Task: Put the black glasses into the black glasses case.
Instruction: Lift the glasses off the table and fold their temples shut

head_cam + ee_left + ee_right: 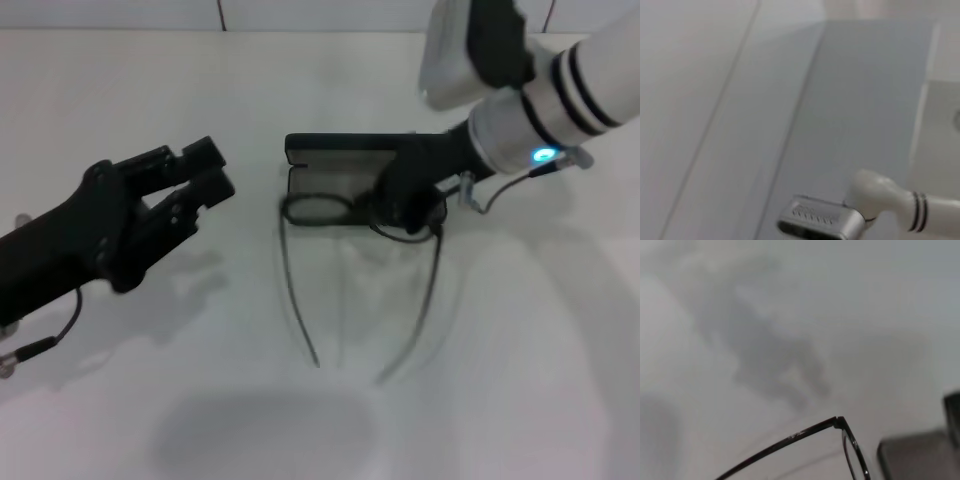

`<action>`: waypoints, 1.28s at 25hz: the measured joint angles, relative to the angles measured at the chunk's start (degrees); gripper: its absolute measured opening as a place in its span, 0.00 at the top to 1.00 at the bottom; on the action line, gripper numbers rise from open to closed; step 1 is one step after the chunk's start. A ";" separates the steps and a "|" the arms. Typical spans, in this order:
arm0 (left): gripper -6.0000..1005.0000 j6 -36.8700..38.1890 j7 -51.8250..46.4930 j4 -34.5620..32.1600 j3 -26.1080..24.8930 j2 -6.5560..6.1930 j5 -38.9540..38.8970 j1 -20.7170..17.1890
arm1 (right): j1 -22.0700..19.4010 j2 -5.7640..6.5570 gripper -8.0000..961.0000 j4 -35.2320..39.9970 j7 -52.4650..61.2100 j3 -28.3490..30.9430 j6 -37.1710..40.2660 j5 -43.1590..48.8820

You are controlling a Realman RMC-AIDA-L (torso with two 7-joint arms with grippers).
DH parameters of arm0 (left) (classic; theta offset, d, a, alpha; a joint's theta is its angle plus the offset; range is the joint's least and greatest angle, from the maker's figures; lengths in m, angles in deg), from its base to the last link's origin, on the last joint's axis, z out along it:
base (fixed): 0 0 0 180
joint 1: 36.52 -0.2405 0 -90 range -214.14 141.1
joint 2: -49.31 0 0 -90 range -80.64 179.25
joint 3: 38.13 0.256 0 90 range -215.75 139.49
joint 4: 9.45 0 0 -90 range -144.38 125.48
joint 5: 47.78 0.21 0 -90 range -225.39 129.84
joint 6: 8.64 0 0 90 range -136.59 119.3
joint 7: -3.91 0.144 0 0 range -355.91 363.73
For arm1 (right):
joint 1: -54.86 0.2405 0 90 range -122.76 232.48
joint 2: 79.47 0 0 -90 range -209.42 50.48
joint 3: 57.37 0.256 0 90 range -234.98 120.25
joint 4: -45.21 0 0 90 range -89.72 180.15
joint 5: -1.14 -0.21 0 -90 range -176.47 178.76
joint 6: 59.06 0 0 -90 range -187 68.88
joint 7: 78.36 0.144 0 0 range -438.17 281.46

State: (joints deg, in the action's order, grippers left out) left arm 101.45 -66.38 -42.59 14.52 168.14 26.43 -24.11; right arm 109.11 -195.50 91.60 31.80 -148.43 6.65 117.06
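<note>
We can read no lettering on the black glasses case (pixel 345 165), open near the table's (pixel 520 380) far edge. Our right gripper (pixel 408 200) seems pinched on the black glasses (pixel 318 210) at the case's front rim, temples pointing toward us. Our left gripper (pixel 205 175) hovers apart, fingers slightly spread.
</note>
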 joint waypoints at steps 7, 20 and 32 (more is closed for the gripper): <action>0.81 2.44 5.49 1.68 -0.81 0.74 -0.09 0.95 | -12.15 0.21 0.94 8.64 -8.10 9.81 3.53 -14.67; 0.96 4.25 7.28 7.32 1.68 0.85 -0.91 9.33 | -24.04 0.33 0.94 7.36 -20.61 15.86 18.52 -36.55; 0.96 4.28 12.63 14.82 7.38 1.10 -0.56 14.24 | -21.25 0.12 0.94 0.34 -23.71 16.28 27.34 -43.66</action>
State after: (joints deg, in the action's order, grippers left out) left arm 105.73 -53.74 -27.78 21.90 169.23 25.87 -9.88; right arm 87.87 -195.38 91.93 8.09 -132.15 33.99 73.40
